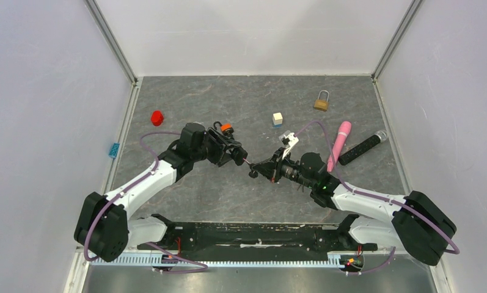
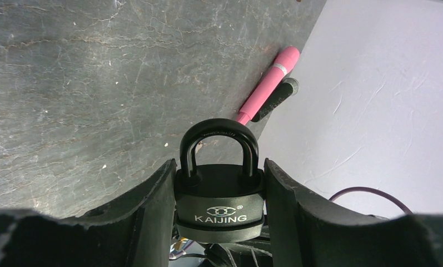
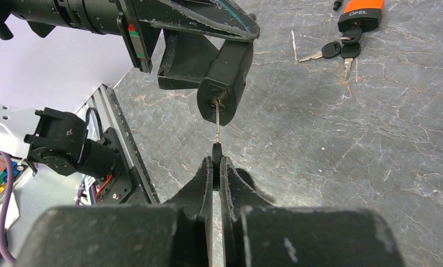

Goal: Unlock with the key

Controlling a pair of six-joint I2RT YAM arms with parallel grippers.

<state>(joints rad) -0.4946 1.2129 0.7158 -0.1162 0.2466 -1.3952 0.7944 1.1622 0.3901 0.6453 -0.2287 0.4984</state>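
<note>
Table, black padlock, brass padlock, one inserted key

1. The left arm, lower left of the top view, has a white link between bulky black joint housings. A purple cable loops beside it.
2. The right arm, lower right, has the same white link and black housings. It carries its own purple cable and a small green light.
3. A black base bar runs along the bottom edge, with a white toothed strip below it.
4. The left gripper has broad, curved, matte black fingers with scuffed grey edges.
5. The right gripper has black fingers that taper to thin tips.
</note>
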